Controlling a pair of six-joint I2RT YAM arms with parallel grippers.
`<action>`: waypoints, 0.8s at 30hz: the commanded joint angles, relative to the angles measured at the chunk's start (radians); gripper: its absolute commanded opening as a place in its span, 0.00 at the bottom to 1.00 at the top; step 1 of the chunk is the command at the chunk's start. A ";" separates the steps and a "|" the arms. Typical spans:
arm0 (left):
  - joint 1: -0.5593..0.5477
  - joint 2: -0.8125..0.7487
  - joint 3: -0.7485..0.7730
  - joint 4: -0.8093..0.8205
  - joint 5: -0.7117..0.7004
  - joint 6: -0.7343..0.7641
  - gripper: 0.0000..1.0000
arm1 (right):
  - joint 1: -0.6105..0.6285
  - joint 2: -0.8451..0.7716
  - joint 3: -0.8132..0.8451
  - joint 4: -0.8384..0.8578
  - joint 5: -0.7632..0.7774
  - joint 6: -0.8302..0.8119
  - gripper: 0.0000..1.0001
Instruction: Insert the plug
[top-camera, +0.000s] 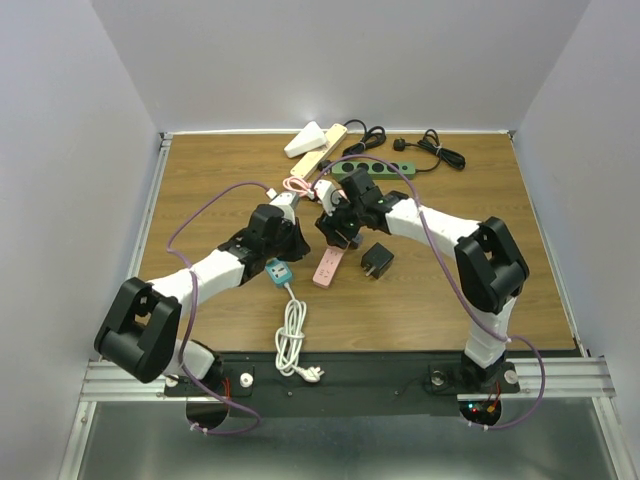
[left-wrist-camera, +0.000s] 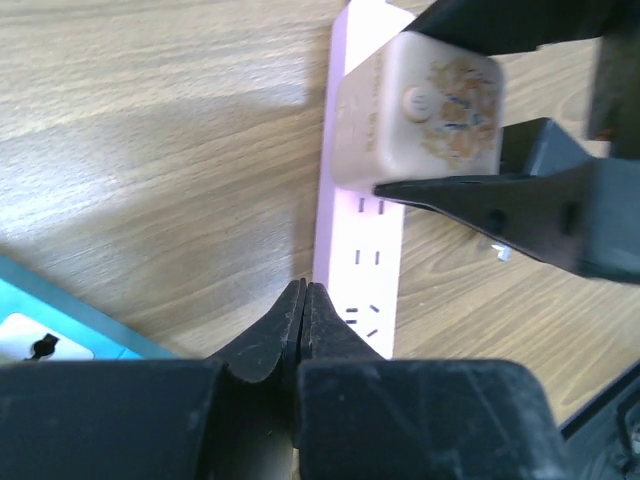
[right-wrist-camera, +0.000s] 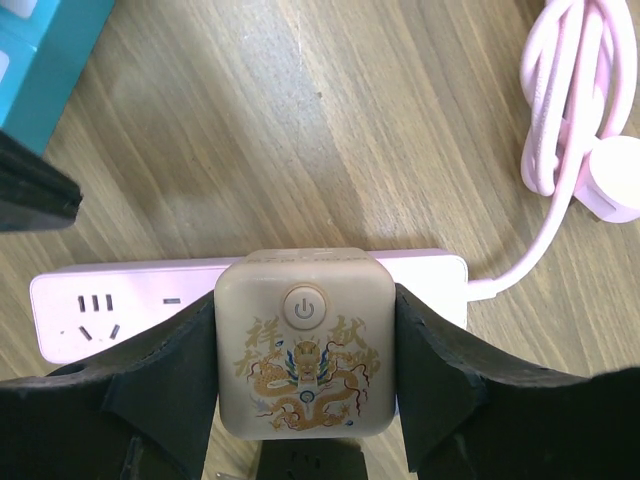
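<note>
A beige cube plug (right-wrist-camera: 305, 345) with a power button and a gold dragon print sits in my right gripper (right-wrist-camera: 305, 360), whose fingers (right-wrist-camera: 455, 365) press its two sides. It rests against the top face of the pink power strip (right-wrist-camera: 130, 300), near the cable end. In the left wrist view the cube (left-wrist-camera: 420, 110) stands on the strip (left-wrist-camera: 365, 270). My left gripper (left-wrist-camera: 304, 288) is shut and empty, its tips in the air left of the strip. From above, only the right (top-camera: 340, 225) gripper is over the strip (top-camera: 328, 266), the left apart from it.
A teal power strip (top-camera: 279, 271) with a coiled white cable (top-camera: 291, 340) lies by the left gripper. A black adapter (top-camera: 376, 262) lies right of the pink strip. A green strip (top-camera: 372, 170), a beige strip (top-camera: 322, 150) and black cables (top-camera: 430, 150) lie at the back.
</note>
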 joint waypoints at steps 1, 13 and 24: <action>-0.003 -0.035 0.013 0.033 0.028 0.007 0.00 | 0.011 0.064 -0.125 -0.123 -0.013 0.107 0.01; -0.081 0.036 -0.025 0.103 -0.016 -0.004 0.32 | 0.012 0.029 -0.176 0.044 0.053 0.291 0.00; -0.094 0.114 -0.047 0.128 -0.058 0.002 0.49 | 0.020 0.037 -0.147 0.059 0.093 0.311 0.00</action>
